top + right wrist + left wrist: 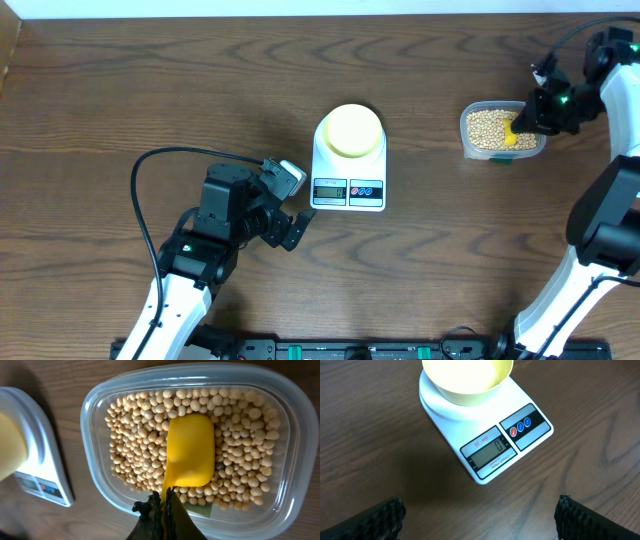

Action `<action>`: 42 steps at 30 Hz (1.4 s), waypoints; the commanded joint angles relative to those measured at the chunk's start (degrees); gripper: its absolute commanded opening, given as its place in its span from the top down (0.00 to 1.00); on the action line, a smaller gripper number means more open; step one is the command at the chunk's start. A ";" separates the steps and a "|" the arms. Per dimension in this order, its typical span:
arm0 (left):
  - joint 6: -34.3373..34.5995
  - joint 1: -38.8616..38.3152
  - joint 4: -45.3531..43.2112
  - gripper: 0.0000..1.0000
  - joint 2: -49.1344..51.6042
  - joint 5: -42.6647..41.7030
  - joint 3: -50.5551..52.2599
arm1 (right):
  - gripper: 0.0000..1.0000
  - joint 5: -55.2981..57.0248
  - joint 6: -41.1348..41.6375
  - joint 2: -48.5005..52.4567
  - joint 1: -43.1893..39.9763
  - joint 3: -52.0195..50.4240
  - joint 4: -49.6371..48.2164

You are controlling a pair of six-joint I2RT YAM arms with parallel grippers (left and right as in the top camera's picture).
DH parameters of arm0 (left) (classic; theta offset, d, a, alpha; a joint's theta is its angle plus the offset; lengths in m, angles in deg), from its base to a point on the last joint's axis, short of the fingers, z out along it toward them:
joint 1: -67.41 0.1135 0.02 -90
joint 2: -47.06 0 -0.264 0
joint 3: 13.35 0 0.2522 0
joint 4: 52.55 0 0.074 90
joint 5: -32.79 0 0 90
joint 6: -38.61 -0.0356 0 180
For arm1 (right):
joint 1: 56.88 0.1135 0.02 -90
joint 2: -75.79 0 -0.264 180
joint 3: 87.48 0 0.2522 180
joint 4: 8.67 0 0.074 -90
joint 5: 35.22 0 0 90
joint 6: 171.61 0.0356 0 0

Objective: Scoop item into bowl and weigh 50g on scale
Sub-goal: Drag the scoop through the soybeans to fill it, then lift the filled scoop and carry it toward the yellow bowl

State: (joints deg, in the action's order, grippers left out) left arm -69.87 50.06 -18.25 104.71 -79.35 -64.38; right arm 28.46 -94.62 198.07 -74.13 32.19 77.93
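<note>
dark wood-grain tabletop (150, 90), seen from above and from both wrists.

scale (330, 190): white, rounded rectangle, near mid-tabletop. long axis runs far-to-near in the overhead view. display (487, 451) and buttons (521, 425) sit at the near end, facing the robot's side. display shows a single zero.

bowl (352, 130): pale yellow, round, upright on the scale's far end, covering most of the platform. what shows of its inside in the left wrist view is plain pale yellow.

tub (468, 112): clear plastic, rounded rectangle, well apart from the scale on the robot's right. long axis runs roughly left-right in the overhead view.

beans (140, 435): tan, small, round, all lying in the tub and covering its floor.

spoon (190, 450): bright yellow, its blunt rectangular head lying on the beans toward the tub's right end. its long axis runs from the head back along a thin handle into the right pincer. whether the hollow faces up or down i cannot tell.

right pincer (162, 505): over the tub's right end, fingers pressed together on the spoon handle, which shows edge-on between them.

left pincer (292, 205): just beside the scale's near left corner, aimed at the scale. fingers stand wide apart with nothing between them, only bare wood and the scale's front ahead.
</note>
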 commanded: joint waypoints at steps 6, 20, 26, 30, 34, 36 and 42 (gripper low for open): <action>-0.79 0.24 -0.04 0.02 0.07 0.31 -0.17 | 0.99 -11.74 -1.86 1.60 -3.32 -0.39 1.20; -0.79 0.24 -0.04 0.02 0.07 0.31 -0.17 | 0.99 -20.90 -3.21 1.60 -14.38 -0.39 2.56; -0.79 0.24 -0.04 0.02 0.07 0.31 -0.17 | 0.99 -24.20 -5.35 1.60 -16.57 -0.39 5.88; -0.79 0.24 -0.04 0.02 0.07 0.31 -0.17 | 0.99 -25.35 -6.23 1.60 -17.33 -0.39 7.41; -0.79 0.24 -0.07 0.02 0.07 0.31 -0.17 | 0.99 -27.74 -8.87 1.60 -18.40 -0.39 9.73; -0.79 0.24 -0.04 0.02 0.07 0.31 -0.17 | 0.99 -29.62 -10.08 1.60 -19.26 -0.39 10.78; -0.79 0.24 -0.07 0.02 0.07 0.31 -0.17 | 0.99 -35.56 -10.99 1.60 -21.81 -0.39 11.87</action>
State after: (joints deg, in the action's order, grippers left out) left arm -69.87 50.06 -18.25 104.71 -79.37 -64.38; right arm -0.48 -103.26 199.01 -94.48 32.17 89.27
